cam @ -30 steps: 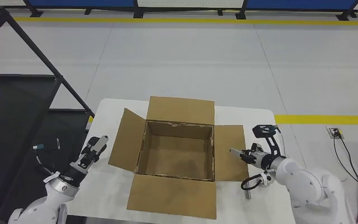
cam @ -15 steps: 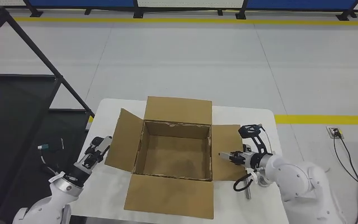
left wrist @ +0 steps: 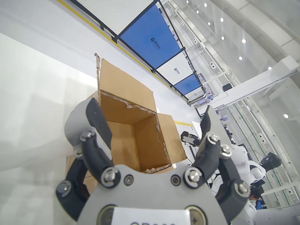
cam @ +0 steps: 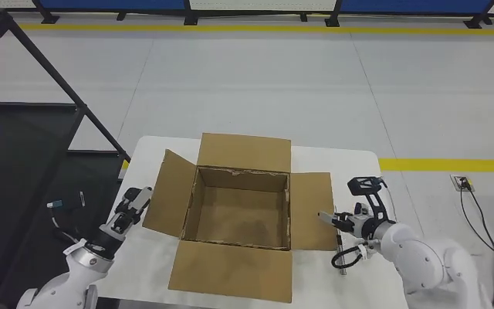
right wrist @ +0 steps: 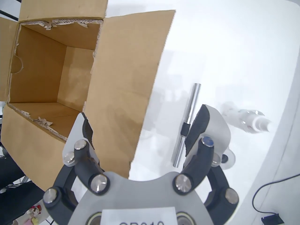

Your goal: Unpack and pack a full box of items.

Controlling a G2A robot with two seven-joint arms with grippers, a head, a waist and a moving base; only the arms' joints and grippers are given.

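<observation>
The box point(cam: 239, 216) stands open and empty on the table point(cam: 340, 162), the left gripper point(cam: 137, 199) beside its left flap and the right gripper point(cam: 324, 219) beside its right flap both spread and holding nothing, so packing looks next: the right one must clamp the metal rod point(right wrist: 191, 104) lying close by it.

The box point(cam: 235, 220) is gaping upward, leaving me room from above. Its raised left flap point(cam: 164, 193) is standing between my left gripper point(cam: 141, 195) and the inside; the right flap point(cam: 311, 210) and a metal rod point(right wrist: 190, 108) are crowding my right gripper point(cam: 324, 218).
</observation>
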